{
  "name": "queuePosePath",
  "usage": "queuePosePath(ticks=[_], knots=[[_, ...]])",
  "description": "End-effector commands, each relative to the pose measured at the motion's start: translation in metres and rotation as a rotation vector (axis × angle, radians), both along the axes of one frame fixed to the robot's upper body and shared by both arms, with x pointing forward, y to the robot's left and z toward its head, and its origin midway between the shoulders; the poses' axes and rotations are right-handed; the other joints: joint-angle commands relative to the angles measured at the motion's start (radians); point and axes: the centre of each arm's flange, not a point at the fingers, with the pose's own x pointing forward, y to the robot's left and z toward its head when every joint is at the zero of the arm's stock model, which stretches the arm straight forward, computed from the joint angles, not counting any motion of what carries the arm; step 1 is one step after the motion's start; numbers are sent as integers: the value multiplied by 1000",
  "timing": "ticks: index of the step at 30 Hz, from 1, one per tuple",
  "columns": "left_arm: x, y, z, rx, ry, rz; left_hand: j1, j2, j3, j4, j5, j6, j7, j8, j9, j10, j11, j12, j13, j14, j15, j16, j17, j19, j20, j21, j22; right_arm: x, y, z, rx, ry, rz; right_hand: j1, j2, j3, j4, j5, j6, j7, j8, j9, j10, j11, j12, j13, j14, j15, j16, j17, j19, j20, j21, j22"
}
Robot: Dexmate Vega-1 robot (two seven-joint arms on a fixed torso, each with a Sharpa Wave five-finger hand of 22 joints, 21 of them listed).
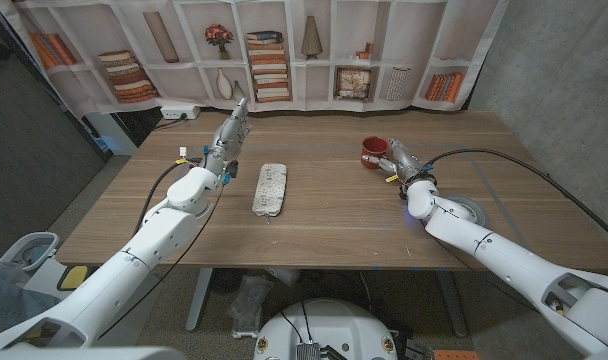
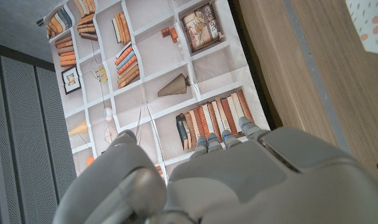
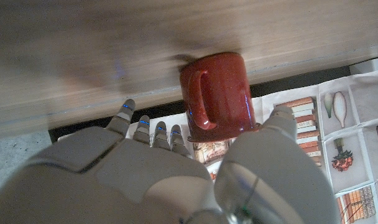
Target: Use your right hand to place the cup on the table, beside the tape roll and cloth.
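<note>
The right hand (image 1: 397, 160) sits just beside the red cup (image 1: 372, 152), its fingers (image 3: 153, 132) held together and pointing past the handle while the thumb (image 3: 280, 118) reaches along the other side of the cup. The right wrist view shows a gap between the fingers and the handle, so the hand brackets the cup loosely and holds nothing. The cup stands upright on the wooden tabletop (image 1: 334, 215), handle turned toward the hand. A folded patterned cloth (image 1: 270, 189) lies well apart from the cup, on the side away from the right hand, much nearer to the left hand (image 1: 230, 135) than to the cup. The left hand rises above the tabletop beyond the cloth, fingers straight and pressed together, gripping nothing. A printed bookshelf backdrop (image 1: 284, 50) hangs beyond the cup, behind the tabletop's far edge.
</note>
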Motion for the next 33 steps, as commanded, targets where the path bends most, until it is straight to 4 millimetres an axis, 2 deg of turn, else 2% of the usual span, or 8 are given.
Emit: queuePosePath(ticks=[1, 9, 14, 15, 23, 30, 33], knots=[[-2, -1, 1, 36, 5, 48, 2, 9, -4, 2, 7, 0, -2, -5, 5, -2, 1, -3, 3, -35, 3, 0, 2, -103, -8, -3, 4, 4, 5, -2, 13, -1, 12, 13, 8, -7, 3, 12, 28, -3, 11, 3, 15, 10, 4, 1, 5, 2, -1, 1, 9, 5, 8, 3], [-2, -3, 0, 33, 10, 45, 2, 10, -6, 2, 7, 0, -2, -5, 5, -2, 1, -3, 3, -35, 2, -1, 2, -103, -6, -6, 5, 8, 7, -4, 38, -13, 13, 22, 18, -8, 3, 17, 70, -9, 22, 6, 32, 18, 7, 2, 23, 8, 0, 1, 15, 6, 8, 3], [-3, -2, -1, 29, 11, 47, 2, 10, -6, 1, 8, 1, -1, -5, 5, -1, 1, -3, 3, -36, 3, -1, 2, -103, -6, -8, 5, 8, 6, -5, 61, -32, -7, 28, 26, -10, 4, 20, 109, -28, 32, 8, 45, 16, 9, 2, 41, 10, 1, 1, 22, 8, 8, 4], [-3, -2, -1, 29, 11, 47, 3, 10, -7, 1, 8, 1, -2, -5, 5, -1, 2, -3, 3, -36, 3, -1, 2, -103, -5, -9, 5, 8, 6, -6, 63, -35, -10, 30, 29, -10, 4, 22, 120, -40, 34, 10, 51, 17, 10, 2, 47, 14, 2, 1, 24, 8, 8, 4], [-3, -5, -1, 30, 10, 42, 3, 11, -8, 1, 8, 1, -2, -5, 5, -3, -1, -4, 3, -35, 3, -1, 2, -102, -5, -11, 5, 7, 5, -8, 93, -55, -41, 40, 45, -10, 5, 27, 183, -49, 53, 18, 77, 21, 14, 3, 78, 12, 3, 1, 43, 8, 11, 6], [-2, -6, -1, 30, 13, 36, 3, 12, -9, 1, 8, 2, -2, -5, 5, -1, 0, -3, 3, -35, 3, -1, 2, -101, -4, -13, 5, 5, 5, -12, 118, -78, -84, 56, 66, -5, 4, 32, 239, -58, 71, 26, 103, 35, 19, 3, 101, 21, 3, 1, 62, 8, 15, 7], [-2, -6, 0, 32, 13, 34, 3, 12, -10, 1, 8, 2, -2, -5, 5, 0, 1, -3, 3, -34, 2, -1, 2, -101, -4, -14, 5, 5, 6, -13, 125, -82, -96, 69, 80, 0, 2, 33, 268, -66, 81, 30, 119, 33, 22, 4, 115, 17, 3, 1, 73, 9, 17, 8]])
